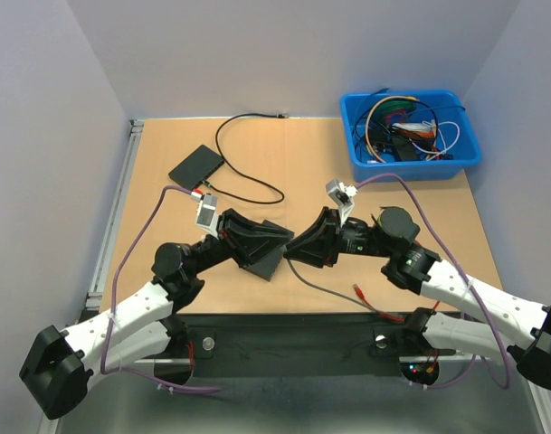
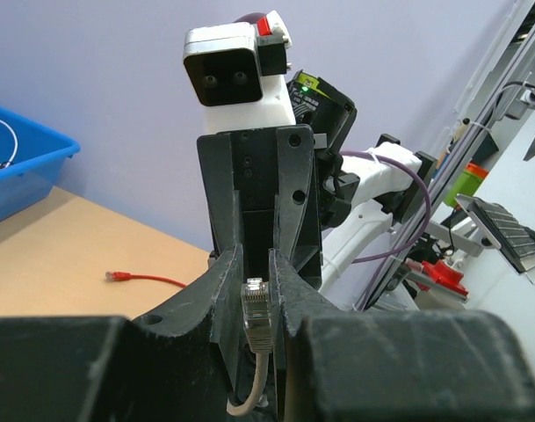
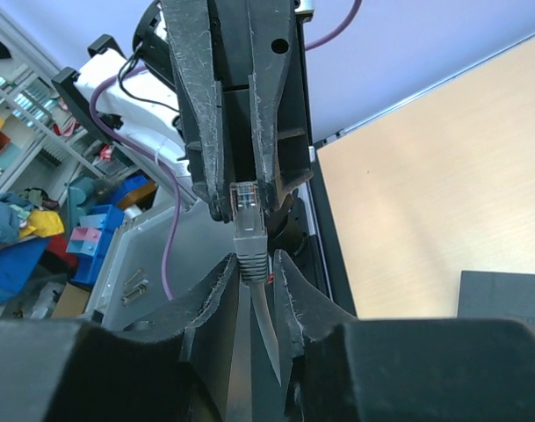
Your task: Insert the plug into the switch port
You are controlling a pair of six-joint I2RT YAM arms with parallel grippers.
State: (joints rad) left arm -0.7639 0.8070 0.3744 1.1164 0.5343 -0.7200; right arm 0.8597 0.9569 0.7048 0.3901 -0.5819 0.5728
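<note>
A grey network plug (image 2: 256, 308) stands tip-up between the two grippers, which meet at the table's middle. My left gripper (image 2: 256, 264) is shut on the plug's head. My right gripper (image 3: 254, 264) is closing on its grey boot (image 3: 249, 251), just below. In the top view the left gripper (image 1: 280, 240) and right gripper (image 1: 302, 246) touch tip to tip and hide the plug. Its grey cable (image 1: 334, 291) trails to the near right. A flat black box (image 1: 196, 165), apparently the switch, lies far left with a black cable (image 1: 248, 185) attached.
A dark flat slab (image 1: 268, 260) lies under the left gripper; it also shows in the right wrist view (image 3: 504, 294). A red plug and cable (image 1: 358, 289) lie near the front right. A blue bin (image 1: 465, 154) of cables stands at the back right.
</note>
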